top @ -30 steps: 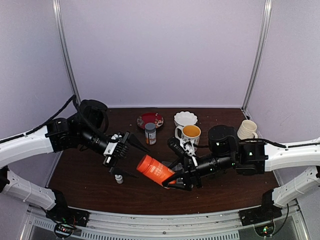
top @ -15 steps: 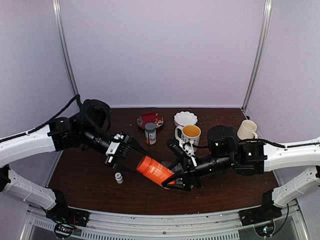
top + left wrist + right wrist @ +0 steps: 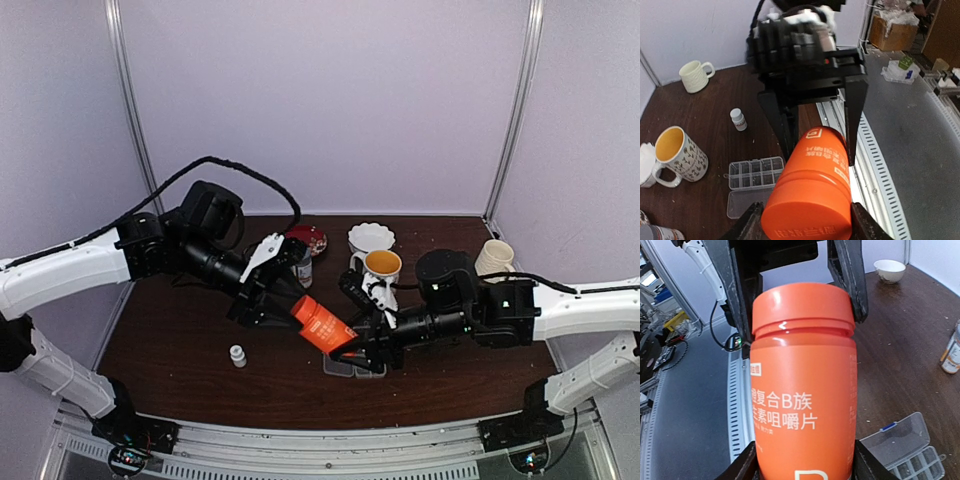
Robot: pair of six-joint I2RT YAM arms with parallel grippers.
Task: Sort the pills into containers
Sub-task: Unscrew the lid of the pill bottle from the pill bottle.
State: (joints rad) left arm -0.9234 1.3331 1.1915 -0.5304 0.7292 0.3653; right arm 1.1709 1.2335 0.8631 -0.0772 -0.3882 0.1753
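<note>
— What do we have here, and how far along are we?

— We read this as the point just before the cap is unscrewed. The right gripper (image 3: 817, 145) is clamped on the body of the orange vitamin bottle (image 3: 322, 325), holding it tilted in the air well above the clear pill box (image 3: 355, 367). The left gripper (image 3: 800, 300) meets it at the top end, its jaws set on either side of the orange screw cap (image 3: 807, 220) and, as far as we can judge, pressing on it.

— And the pills?

— We see none. The pill box lies open on the table, lid folded flat beside its two rows of cells, and those cells look bare to us. We take it the pills are inside the bottle, which is capped.

— So what does the next move call for?

— A twist, in our judgement: the left gripper turning the cap while the right gripper keeps the body from rotating, and the bottle staying above the pill box. The cap is smooth, so a slipping grip is our main worry, and a jolt as it frees could scatter tablets wide of the pill box.
</note>
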